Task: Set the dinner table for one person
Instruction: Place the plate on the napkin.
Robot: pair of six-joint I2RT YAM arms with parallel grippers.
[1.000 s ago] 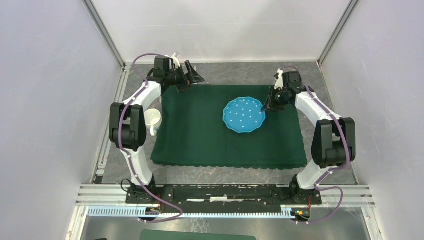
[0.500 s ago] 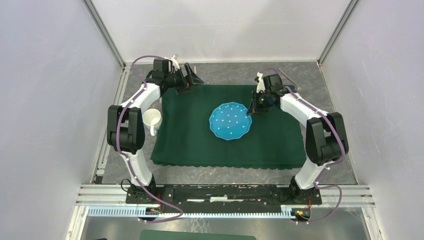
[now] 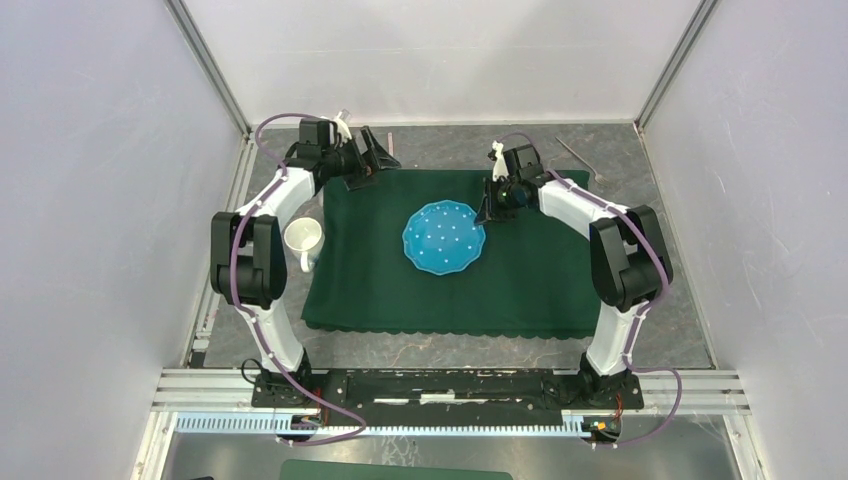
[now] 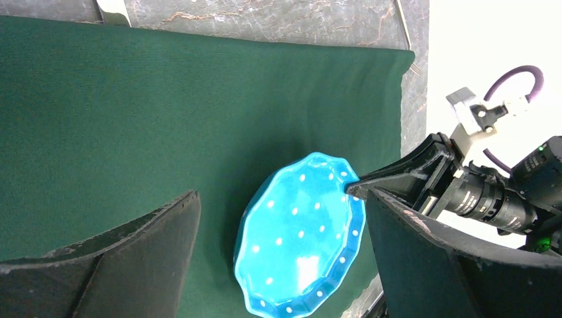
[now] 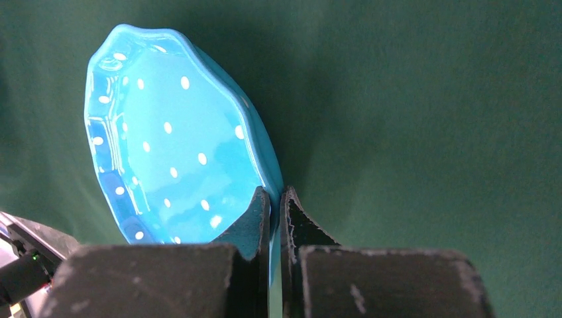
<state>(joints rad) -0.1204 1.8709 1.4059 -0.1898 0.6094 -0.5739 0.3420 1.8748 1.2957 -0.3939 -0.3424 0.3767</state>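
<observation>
A bright blue plate [image 3: 444, 237] with white dots and a scalloped rim is over the middle of a dark green cloth [image 3: 540, 280] that covers much of the dark grey stone dinner table [image 3: 450, 145]. My right gripper [image 3: 487, 212] is shut on the plate's right rim. In the right wrist view the rim of the plate [image 5: 172, 139] passes between the closed fingers of that gripper [image 5: 274, 199], and the plate is tilted. My left gripper [image 3: 375, 160] hangs open over the cloth's back left corner with nothing in it. From there, the left gripper [image 4: 281, 195] looks at the plate [image 4: 301, 238].
A white cup [image 3: 303, 238] stands on the table just off the cloth's left edge, beside the left arm. A thin metal utensil [image 3: 578, 158] lies on the bare stone at the back right. Aluminium frame posts and pale walls close in the table.
My right gripper has carried the plate leftward, from the right part of the cloth to its middle. The left gripper has stayed open and shifted slightly left.
</observation>
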